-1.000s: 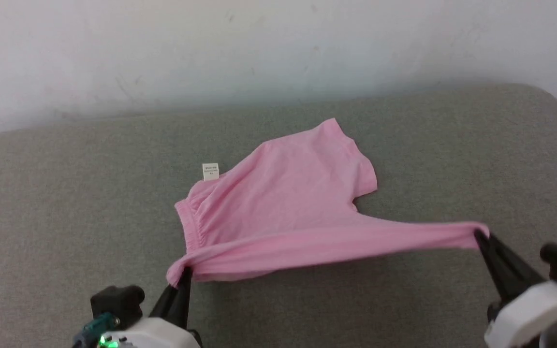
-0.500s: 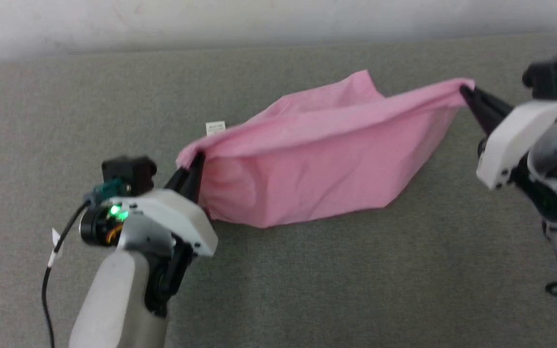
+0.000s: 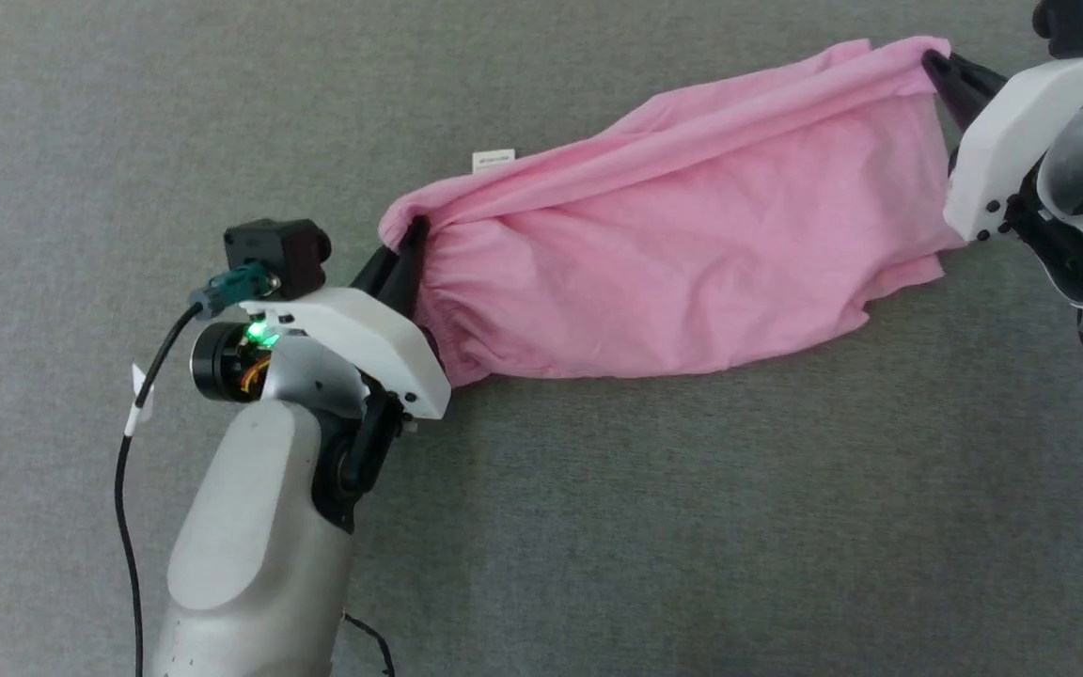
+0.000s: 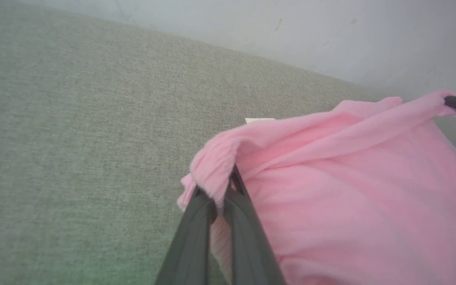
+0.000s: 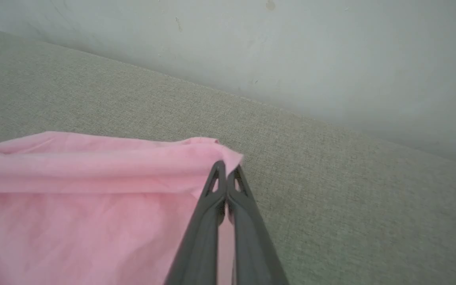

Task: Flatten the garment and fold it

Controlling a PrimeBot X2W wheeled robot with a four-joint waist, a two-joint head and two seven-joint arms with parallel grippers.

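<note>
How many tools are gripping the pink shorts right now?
2. The left tool is shut on the shorts at their gathered waistband end; the right tool is shut on the far top corner, upper right in the head view.

Plain light pink garment (image 3: 692,244) with a small white tag (image 3: 493,161), on a flecked grey-green woven worktop (image 3: 598,527). Dark grey fingers (image 3: 398,273), white wrist casing (image 3: 363,329), green light (image 3: 259,332), pale grey forearm (image 3: 250,545). Off-white wall (image 5: 291,47).
</note>
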